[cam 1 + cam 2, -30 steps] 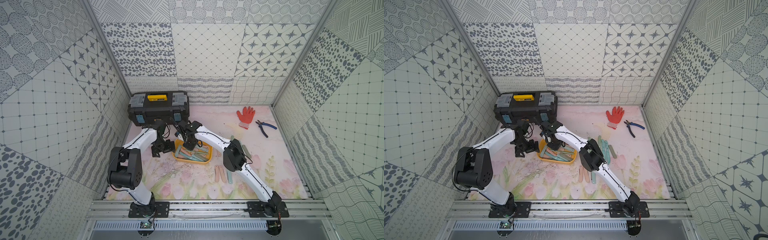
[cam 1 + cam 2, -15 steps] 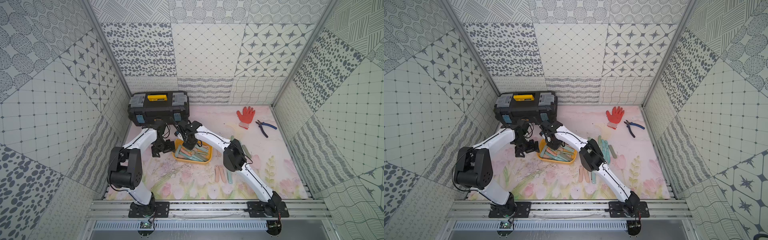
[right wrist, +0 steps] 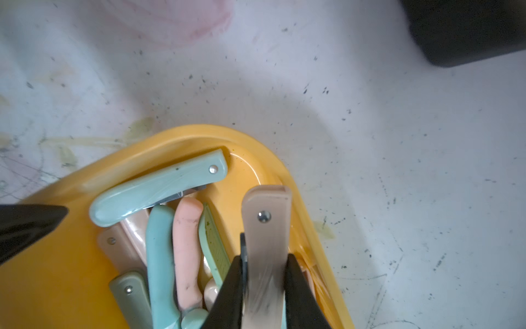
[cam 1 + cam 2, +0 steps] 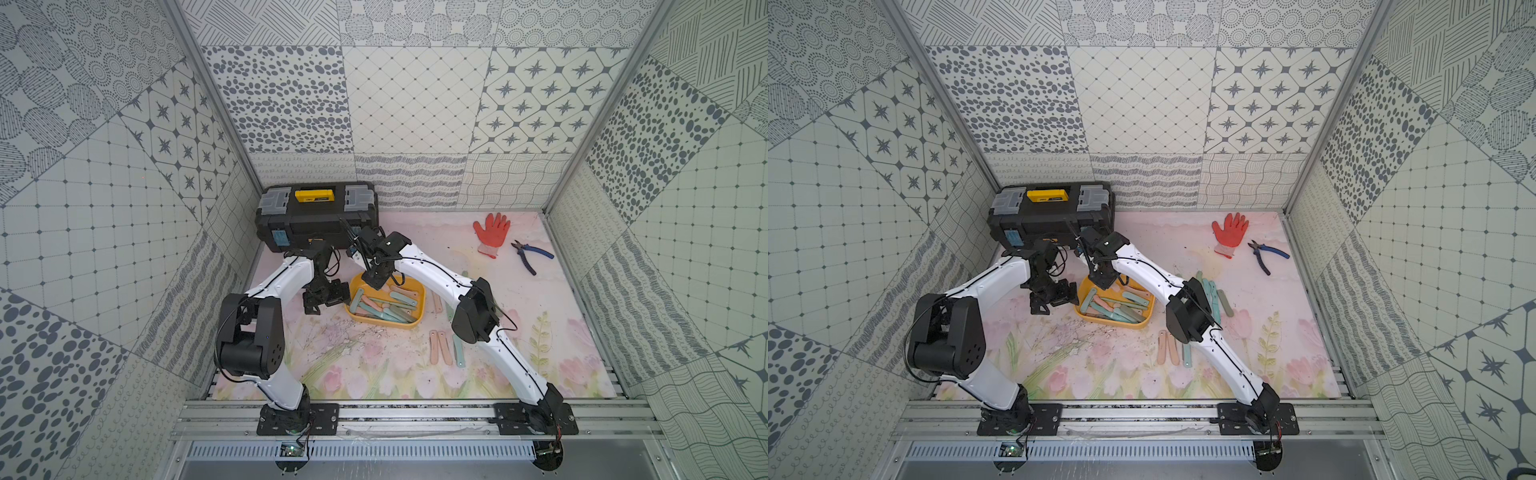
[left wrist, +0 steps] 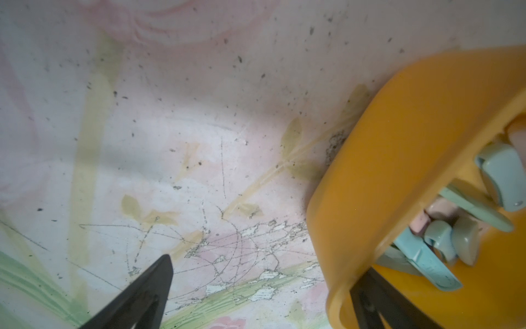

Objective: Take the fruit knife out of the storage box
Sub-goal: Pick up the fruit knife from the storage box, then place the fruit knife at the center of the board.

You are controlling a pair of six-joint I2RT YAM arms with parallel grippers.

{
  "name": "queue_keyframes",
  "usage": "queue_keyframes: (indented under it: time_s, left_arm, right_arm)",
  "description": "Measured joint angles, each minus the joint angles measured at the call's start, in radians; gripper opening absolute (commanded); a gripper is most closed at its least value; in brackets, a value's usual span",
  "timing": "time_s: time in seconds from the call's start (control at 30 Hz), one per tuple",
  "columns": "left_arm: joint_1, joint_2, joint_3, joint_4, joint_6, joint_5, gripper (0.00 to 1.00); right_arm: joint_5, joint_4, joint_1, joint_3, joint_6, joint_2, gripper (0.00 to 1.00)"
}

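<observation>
The storage box [image 4: 386,325] is a shallow yellow tub on the mat, with several folded fruit knives in pastel green, blue and pink inside it [image 3: 159,196]. My right gripper [image 3: 264,257] reaches into the box's far end [image 4: 376,282] and is shut on a beige folded fruit knife [image 3: 266,210], which sticks out past the fingertips above the rim [image 3: 199,136]. My left gripper [image 5: 267,265] stands open at the box's left end [image 4: 326,297]. One of its fingers is outside on the mat and the other is behind the yellow wall [image 5: 398,142].
A black toolbox [image 4: 318,216] with a yellow handle stands right behind both wrists. Loose knives lie on the mat in front of the box [image 4: 442,347] and to its right [image 4: 1212,295]. A red glove [image 4: 492,232] and blue-handled pliers [image 4: 530,257] lie at the back right.
</observation>
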Motion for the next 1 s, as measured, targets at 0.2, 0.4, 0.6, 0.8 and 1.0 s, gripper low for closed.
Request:
queue_keyframes:
  time_s: [0.2,0.4,0.6,0.8,1.0]
  left_arm:
    - [0.000,0.000,0.000,0.000,0.000,0.000,0.94]
    - [0.000,0.000,0.000,0.000,0.000,0.000,0.94]
    - [0.000,0.000,0.000,0.000,-0.002,0.001,0.94]
    - [0.000,0.000,0.000,0.000,-0.008,0.002,0.94]
    - [0.000,0.000,0.000,0.000,-0.015,0.004,0.94]
  right_arm:
    - [0.027,-0.018,0.000,0.000,0.049,-0.050,0.19]
    - [0.073,0.009,0.000,-0.242,0.134,-0.248,0.20]
    - [0.119,0.092,-0.003,-0.595,0.252,-0.560,0.18]
    - [0.154,0.167,-0.017,-0.957,0.393,-0.835,0.17]
    - [0.185,0.208,-0.031,-1.337,0.561,-1.073,0.17]
